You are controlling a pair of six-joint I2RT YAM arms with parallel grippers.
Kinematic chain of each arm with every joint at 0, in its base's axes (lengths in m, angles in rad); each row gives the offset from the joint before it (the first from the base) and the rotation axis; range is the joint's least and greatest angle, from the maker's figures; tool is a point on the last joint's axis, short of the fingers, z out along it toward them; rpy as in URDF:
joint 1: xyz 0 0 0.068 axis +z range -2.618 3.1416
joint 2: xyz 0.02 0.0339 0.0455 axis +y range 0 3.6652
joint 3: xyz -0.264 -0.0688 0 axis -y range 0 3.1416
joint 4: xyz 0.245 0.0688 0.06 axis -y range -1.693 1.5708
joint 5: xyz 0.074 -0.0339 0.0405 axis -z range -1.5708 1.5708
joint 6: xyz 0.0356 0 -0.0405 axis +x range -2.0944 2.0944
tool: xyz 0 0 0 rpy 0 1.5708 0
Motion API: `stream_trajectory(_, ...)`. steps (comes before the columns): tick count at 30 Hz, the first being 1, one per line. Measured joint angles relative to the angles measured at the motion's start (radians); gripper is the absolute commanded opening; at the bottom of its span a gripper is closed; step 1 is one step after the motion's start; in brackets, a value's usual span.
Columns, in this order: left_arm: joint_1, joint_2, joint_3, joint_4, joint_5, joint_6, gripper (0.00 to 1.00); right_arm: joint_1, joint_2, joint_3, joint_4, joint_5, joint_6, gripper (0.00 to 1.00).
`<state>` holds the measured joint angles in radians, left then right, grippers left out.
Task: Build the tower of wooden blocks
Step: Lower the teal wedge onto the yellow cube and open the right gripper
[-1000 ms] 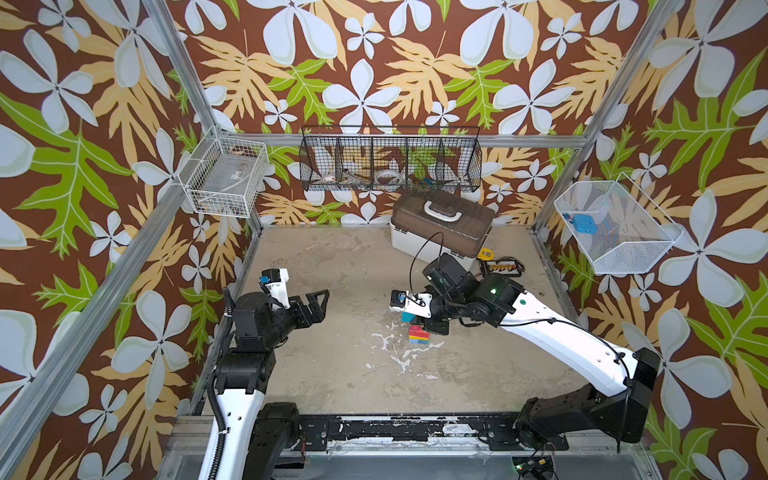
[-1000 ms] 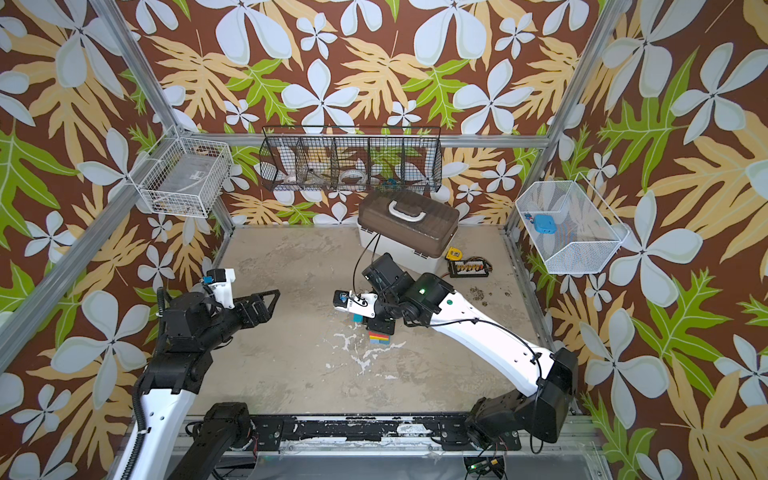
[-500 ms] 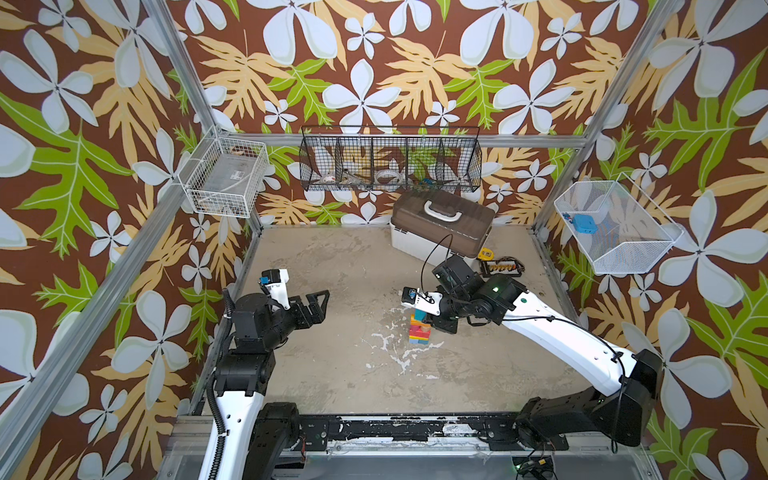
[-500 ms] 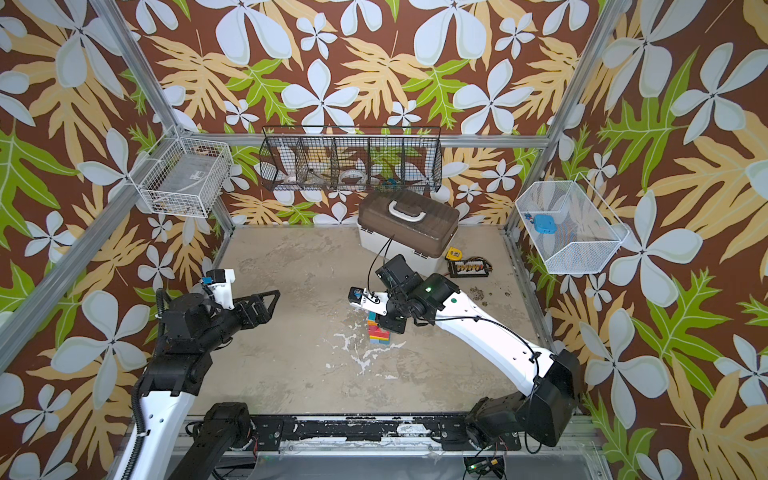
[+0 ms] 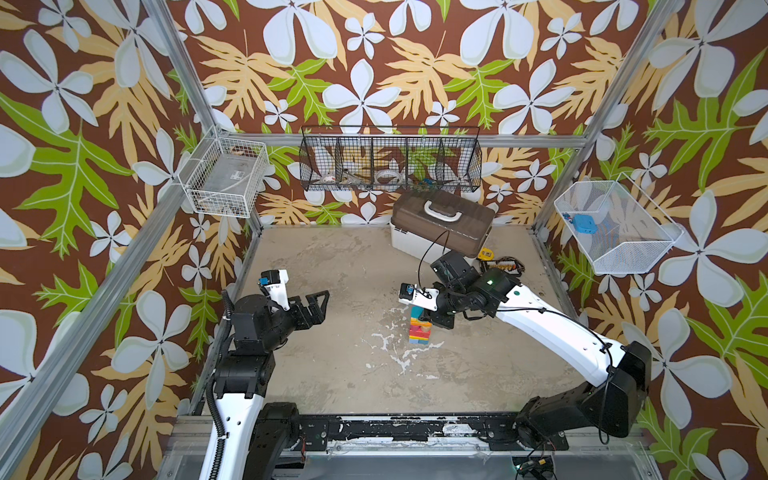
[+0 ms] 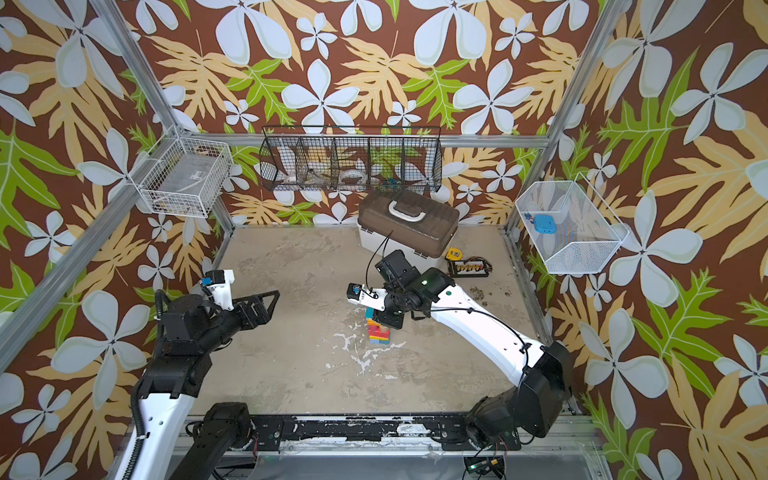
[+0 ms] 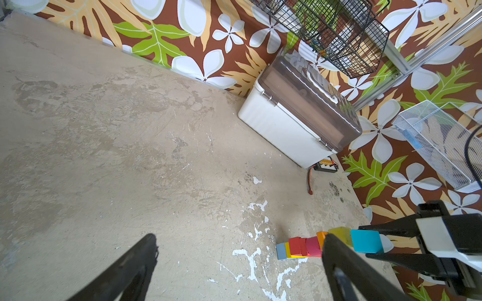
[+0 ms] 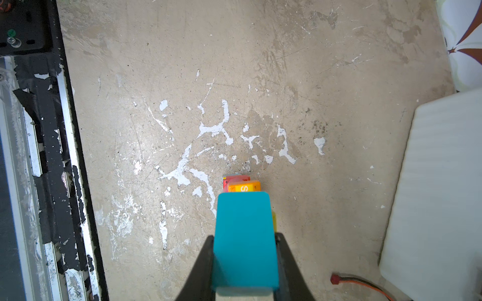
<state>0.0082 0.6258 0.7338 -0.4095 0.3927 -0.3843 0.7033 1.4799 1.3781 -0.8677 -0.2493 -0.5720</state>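
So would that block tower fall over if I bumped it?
Probably. The tower is narrow and several blocks tall, so a sideways bump would likely topple it. Its pieces seem unevenly lined up, which adds wobble. The right pincer grips the teal block at the top, maybe steadying it.

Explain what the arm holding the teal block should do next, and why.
Probably open the right gripper, then rise straight up: the teal block, clamped between its jaws, appears seated on the tower, so a sideways pull could topple it.
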Motion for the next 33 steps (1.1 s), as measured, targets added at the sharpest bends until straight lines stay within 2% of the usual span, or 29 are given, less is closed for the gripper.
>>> stream_trajectory(33,-0.018,-0.011,-0.002,0.0,-0.003,0.0,1.0,-0.029,0.049,0.011,-0.016,-0.006,-0.016,0.04)
